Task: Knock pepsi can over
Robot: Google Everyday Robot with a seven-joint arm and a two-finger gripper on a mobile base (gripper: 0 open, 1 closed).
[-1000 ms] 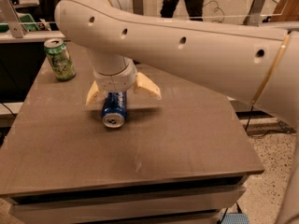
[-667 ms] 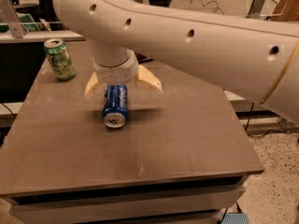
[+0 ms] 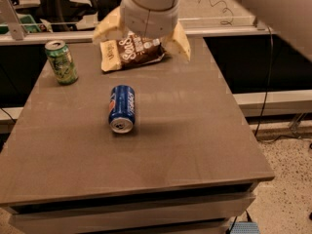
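Observation:
The pepsi can (image 3: 122, 108), dark blue with a silver top, lies on its side in the middle of the brown table (image 3: 195, 130), its top facing the front edge. My gripper (image 3: 144, 35) hangs above the back of the table, well clear of the can and behind it. Its two cream fingers (image 3: 178, 41) are spread apart with nothing between them.
A green can (image 3: 61, 61) stands upright at the back left of the table. A brown chip bag (image 3: 131, 50) lies flat at the back, under the gripper. A counter with a rail runs behind the table. Speckled floor lies to the right.
The gripper has risen and drawn back from the pepsi can, uncovering the chip bag behind it. The can lies on its side as before.

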